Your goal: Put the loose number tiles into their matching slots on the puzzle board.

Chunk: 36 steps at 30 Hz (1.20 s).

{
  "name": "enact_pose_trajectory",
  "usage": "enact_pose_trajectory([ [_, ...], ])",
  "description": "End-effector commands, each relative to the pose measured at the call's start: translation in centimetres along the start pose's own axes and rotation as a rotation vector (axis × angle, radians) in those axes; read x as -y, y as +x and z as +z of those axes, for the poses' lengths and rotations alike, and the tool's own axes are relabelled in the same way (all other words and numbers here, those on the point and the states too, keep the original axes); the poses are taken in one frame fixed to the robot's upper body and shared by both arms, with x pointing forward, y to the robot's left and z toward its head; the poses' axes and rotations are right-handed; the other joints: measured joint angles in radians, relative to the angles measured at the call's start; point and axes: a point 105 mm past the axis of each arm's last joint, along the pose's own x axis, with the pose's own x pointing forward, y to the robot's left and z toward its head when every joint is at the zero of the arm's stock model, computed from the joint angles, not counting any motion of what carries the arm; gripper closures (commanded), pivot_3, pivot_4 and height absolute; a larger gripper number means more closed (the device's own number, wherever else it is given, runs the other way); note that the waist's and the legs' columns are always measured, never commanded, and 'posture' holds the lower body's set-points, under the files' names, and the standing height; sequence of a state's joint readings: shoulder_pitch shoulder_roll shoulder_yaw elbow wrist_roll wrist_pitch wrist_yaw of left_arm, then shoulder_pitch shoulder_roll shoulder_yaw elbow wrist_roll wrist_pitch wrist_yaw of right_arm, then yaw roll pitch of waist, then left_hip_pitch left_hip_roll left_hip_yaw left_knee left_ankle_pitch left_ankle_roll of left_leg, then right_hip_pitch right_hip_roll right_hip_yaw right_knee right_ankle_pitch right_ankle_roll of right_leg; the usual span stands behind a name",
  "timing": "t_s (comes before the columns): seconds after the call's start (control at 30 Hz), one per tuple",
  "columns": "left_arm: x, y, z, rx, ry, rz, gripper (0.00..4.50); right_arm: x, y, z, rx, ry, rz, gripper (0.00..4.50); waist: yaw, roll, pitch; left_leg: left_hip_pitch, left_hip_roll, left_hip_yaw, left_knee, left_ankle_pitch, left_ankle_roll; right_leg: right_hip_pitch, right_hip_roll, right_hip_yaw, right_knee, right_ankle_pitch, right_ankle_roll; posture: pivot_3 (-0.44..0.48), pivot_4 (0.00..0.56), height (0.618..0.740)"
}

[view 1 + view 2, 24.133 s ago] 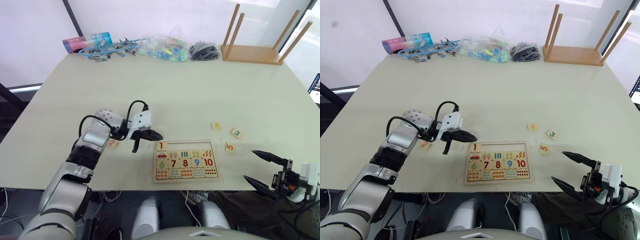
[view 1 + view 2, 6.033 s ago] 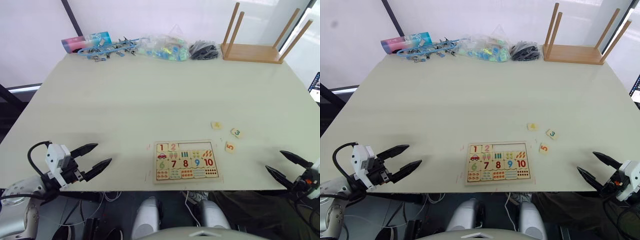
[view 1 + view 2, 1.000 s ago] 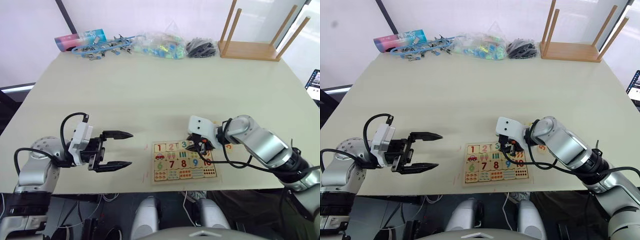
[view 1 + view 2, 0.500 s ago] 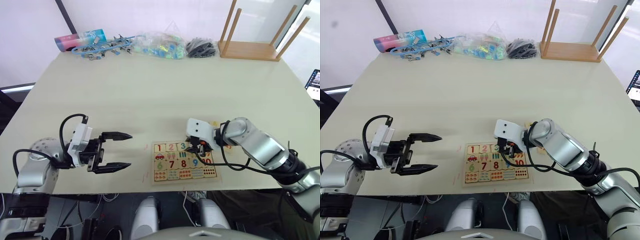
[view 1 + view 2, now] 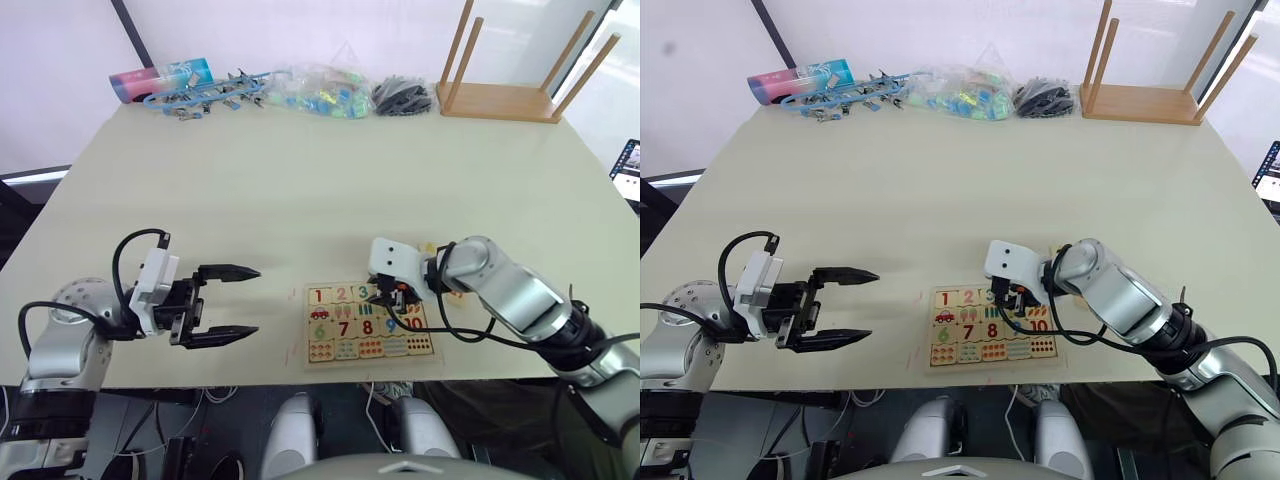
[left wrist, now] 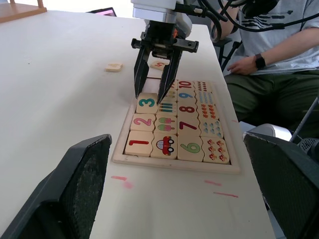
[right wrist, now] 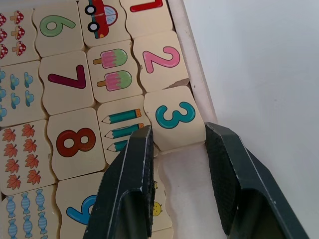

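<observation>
The right gripper (image 7: 177, 149), mostly closed, straddles the smooth pale wooden 3 tile (image 7: 174, 118) in the puzzle board (image 6: 123, 149); the left gripper (image 5: 235, 300) hovers wide open, empty.

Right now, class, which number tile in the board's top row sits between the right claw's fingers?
The teal 3 tile, beside the pink 2; the right claw straddles it.

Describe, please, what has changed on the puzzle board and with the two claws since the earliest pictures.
Tile 2 and tile 3 went from the table into the top row of the puzzle board, beside tile 1. The right claw came in from the table edge and now grips tile 3. The left claw withdrew leftwards, open. The 5 tile and another tile remain loose on the table.
</observation>
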State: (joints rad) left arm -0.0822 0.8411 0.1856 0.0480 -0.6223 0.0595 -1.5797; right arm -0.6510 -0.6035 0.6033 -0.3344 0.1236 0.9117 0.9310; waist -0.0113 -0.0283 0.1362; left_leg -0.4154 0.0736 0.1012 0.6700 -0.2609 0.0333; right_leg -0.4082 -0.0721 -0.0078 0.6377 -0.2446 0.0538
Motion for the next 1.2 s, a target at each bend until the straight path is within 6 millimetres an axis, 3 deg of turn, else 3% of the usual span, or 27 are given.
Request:
enact_pose_trajectory([
  [0.03,0.4,-0.2,1.0,-0.001,0.046,-0.037,0.00,-0.2,0.0,0.1,0.007,-0.011,0.006,3.55,0.000,0.000,0.000,0.000,0.000,0.000,0.000,0.000,0.000,0.000,0.000,0.000,0.000,0.000,0.000,0.000,0.150,0.738],
  [0.27,0.3,-0.2,0.9,0.000,0.046,-0.036,0.00,-0.3,0.1,0.0,0.000,-0.012,0.012,3.55,0.000,0.000,0.000,0.000,0.000,0.000,0.000,0.000,0.000,0.000,0.000,0.000,0.000,0.000,0.000,0.000,0.150,0.738],
  [0.5,0.3,-0.3,0.9,0.001,0.047,-0.035,0.00,-0.2,0.0,0.0,0.000,-0.022,0.012,0.17,0.000,0.000,0.000,0.000,0.000,0.000,0.000,0.000,0.000,0.000,0.000,0.000,0.000,0.000,0.000,0.000,0.150,0.738],
  [0.53,0.3,-0.3,0.9,0.001,0.047,-0.034,0.00,-0.2,-0.1,0.0,0.000,-0.023,0.011,0.07,0.000,0.000,0.000,0.000,0.000,0.000,0.000,0.000,0.000,0.000,0.000,0.000,0.000,0.000,0.000,0.000,0.150,0.738],
  [0.87,0.3,-0.3,0.6,-0.002,0.042,-0.025,0.00,0.4,-1.2,0.3,0.039,-0.015,-0.003,0.07,0.000,0.000,0.000,0.000,0.000,0.000,0.000,0.000,0.000,0.000,0.000,0.000,0.000,0.000,0.000,0.000,0.150,0.738],
  [1.2,-0.7,-0.6,-1.0,-0.050,-0.016,0.136,0.00,1.1,-5.0,-0.9,0.275,0.010,-0.086,0.07,0.003,-0.001,0.000,0.000,0.000,0.000,0.000,0.000,0.000,0.000,0.000,0.000,0.000,0.000,0.000,0.000,0.150,0.738],
])
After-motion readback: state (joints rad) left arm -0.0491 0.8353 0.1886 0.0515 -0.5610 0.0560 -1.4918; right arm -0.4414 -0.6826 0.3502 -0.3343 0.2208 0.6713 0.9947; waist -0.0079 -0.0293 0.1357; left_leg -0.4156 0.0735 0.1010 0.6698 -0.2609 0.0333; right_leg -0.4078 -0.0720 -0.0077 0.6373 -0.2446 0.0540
